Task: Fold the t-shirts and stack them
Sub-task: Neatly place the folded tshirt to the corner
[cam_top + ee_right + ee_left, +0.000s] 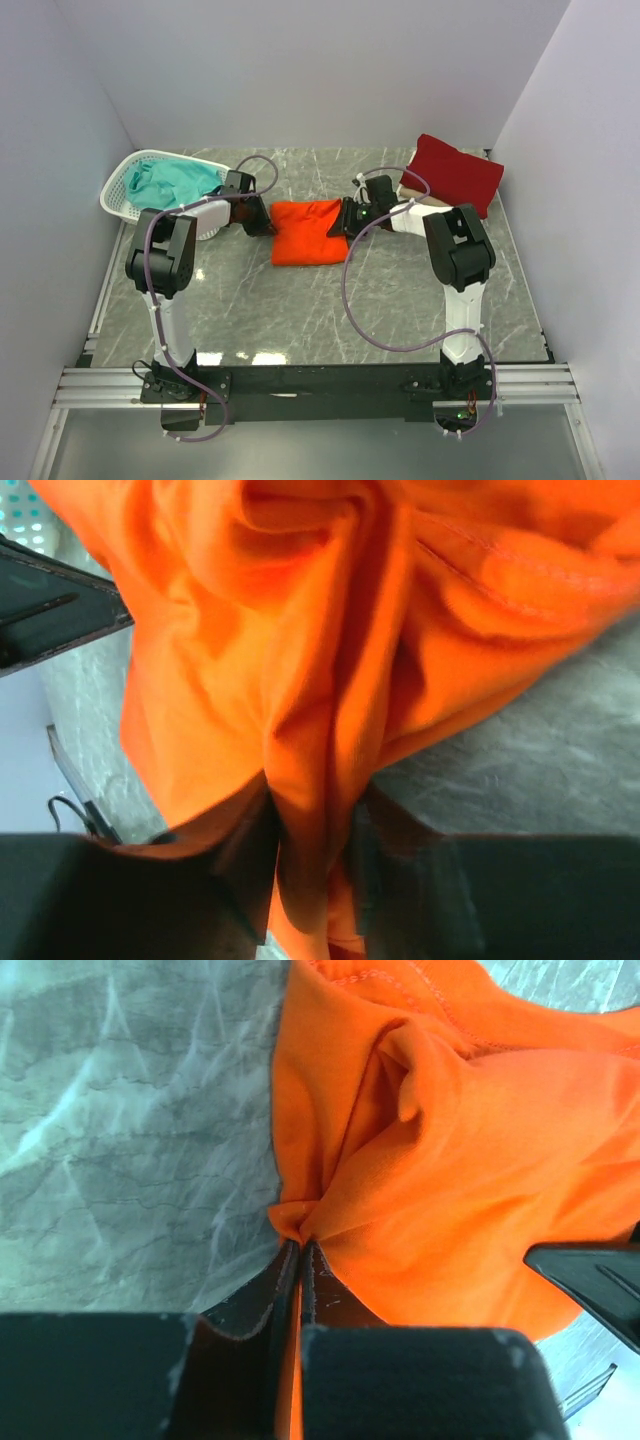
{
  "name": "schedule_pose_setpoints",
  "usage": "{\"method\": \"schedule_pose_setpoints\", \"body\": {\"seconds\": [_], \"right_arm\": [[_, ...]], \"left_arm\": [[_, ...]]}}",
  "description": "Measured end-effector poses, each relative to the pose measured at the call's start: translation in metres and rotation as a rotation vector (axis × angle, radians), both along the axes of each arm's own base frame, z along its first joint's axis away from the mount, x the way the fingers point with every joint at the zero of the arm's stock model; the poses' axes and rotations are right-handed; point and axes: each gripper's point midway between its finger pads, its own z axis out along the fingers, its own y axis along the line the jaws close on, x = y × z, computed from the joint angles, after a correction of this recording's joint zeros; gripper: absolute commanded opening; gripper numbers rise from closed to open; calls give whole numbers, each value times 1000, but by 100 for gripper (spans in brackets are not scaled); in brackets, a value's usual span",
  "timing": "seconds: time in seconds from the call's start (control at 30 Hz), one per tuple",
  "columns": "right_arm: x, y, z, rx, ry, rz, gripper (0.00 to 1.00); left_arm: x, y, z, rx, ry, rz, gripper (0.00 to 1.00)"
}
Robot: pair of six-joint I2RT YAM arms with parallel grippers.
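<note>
1. Cloth is pinched from both sides: left gripper (300, 1252) clamps the left edge of the orange t-shirt (305, 235), right gripper (312, 810) its right edge.
2. It lies on the tabletop (300, 310) between them.
3. Farther back, the dark red t-shirt (455, 172) sits nearer the right arm.

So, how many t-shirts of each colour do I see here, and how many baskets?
Orange t-shirt: 1
Dark red t-shirt: 1
Teal t-shirt: 1
White basket: 1
Total: 4
A pale edge under the dark red one is too small to count.
</note>
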Motion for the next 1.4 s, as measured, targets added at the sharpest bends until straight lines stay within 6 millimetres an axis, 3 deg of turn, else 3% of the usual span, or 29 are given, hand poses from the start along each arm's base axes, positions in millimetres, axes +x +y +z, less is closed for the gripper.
{"method": "schedule_pose_setpoints", "body": {"seconds": [0.1,0.2,0.23,0.33,0.43,0.63,0.87,0.97,1.13,1.4], "right_arm": [[2,2,-3,-16,-3,-5,15],[3,2,-2,-34,-4,-12,2],[4,2,-2,-40,-4,-14,0],[5,-1,-2,-64,-6,-21,0],[7,-8,2,-114,-21,-28,0],[16,-23,27,-226,-79,-32,0],[42,-44,72,-384,-173,-53,0],[57,-55,98,-451,-224,-74,0],[76,-78,119,-539,-270,-112,0],[97,-118,112,-662,-233,-154,0]], "left_arm": [[-1,-4,0,-1,-3,-7,12],[-2,-7,0,-2,-2,-14,35],[-2,-8,1,-2,-3,-15,53],[4,-12,12,-15,-23,-15,82],[6,-10,21,-3,-33,-15,92],[1,-1,35,13,-31,1,99],[-5,0,81,-12,-120,2,100],[-14,3,91,-16,-139,3,99],[-28,6,76,-10,-106,6,100],[-49,11,50,5,-33,8,99]]}}
